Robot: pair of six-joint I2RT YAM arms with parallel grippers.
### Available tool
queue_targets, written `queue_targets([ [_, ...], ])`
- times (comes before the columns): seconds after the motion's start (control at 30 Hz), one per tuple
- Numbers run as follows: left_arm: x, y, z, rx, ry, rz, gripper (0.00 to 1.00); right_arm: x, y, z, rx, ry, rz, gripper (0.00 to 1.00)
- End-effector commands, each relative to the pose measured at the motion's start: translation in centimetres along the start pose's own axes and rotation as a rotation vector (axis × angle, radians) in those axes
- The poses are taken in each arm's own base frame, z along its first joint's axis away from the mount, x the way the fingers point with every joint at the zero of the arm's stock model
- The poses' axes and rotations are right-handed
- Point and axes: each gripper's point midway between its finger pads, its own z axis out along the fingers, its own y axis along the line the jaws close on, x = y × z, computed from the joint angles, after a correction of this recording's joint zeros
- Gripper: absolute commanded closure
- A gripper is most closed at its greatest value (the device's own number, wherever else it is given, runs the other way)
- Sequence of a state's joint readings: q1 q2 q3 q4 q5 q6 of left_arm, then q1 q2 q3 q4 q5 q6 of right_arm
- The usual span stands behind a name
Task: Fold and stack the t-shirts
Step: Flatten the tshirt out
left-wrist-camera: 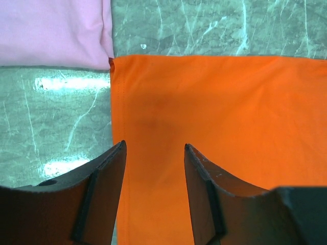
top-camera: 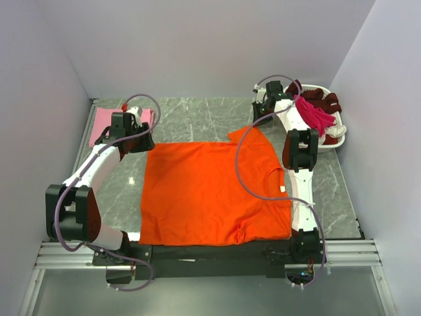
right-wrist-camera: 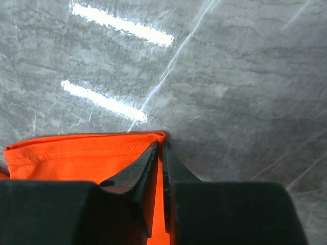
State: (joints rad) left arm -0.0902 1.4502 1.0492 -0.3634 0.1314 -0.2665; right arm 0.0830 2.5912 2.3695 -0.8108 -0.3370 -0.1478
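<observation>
A bright orange t-shirt [top-camera: 210,191] lies spread flat across the middle of the table. My left gripper [top-camera: 135,135] is open above its far left corner, both fingertips inside the hem edge [left-wrist-camera: 153,148]. My right gripper [top-camera: 261,113] is shut on the orange shirt's far sleeve edge [right-wrist-camera: 102,153], cloth pinched between its fingers [right-wrist-camera: 160,148]. A folded light pink t-shirt [top-camera: 105,122] lies at the far left; it also shows in the left wrist view [left-wrist-camera: 51,30]. Magenta [top-camera: 316,115] and dark maroon [top-camera: 325,100] shirts lie in the basket.
A white plastic basket [top-camera: 335,135] stands at the far right corner, beside the right arm. Grey marble tabletop [top-camera: 197,118] shows behind the orange shirt. White walls close in on the left, back and right.
</observation>
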Motion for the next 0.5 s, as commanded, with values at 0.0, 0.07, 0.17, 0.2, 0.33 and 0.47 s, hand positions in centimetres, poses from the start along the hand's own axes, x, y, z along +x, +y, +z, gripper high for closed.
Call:
queue_targets([
  [0.0, -0.5, 0.3, 0.2, -0.007, -0.024, 0.016, 0.45, 0.0, 1.0, 0.2, -0.027, 0.014, -0.026, 0.91],
  [0.07, -0.4, 0.3, 0.6, 0.004, -0.016, 0.004, 0.45, -0.5, 1.1, -0.4, -0.022, -0.003, -0.034, 0.99],
  [0.17, -0.3, 0.9, 1.4, 0.023, -0.002, -0.047, 0.45, -1.5, 0.8, -1.5, 0.005, -0.036, -0.049, 1.00],
  [0.2, -0.5, 1.0, 1.6, 0.048, -0.005, -0.081, 0.45, -2.0, 0.6, -1.8, 0.018, -0.057, -0.056, 1.00],
  [0.33, -0.6, 1.3, 3.4, 0.068, 0.030, -0.143, 0.50, -2.5, 0.4, -3.8, 0.054, -0.093, -0.072, 1.00],
  [0.47, -0.3, 2.1, 5.0, 0.031, 0.074, -0.160, 0.56, -3.4, 0.2, -6.3, 0.101, -0.138, -0.086, 1.00],
])
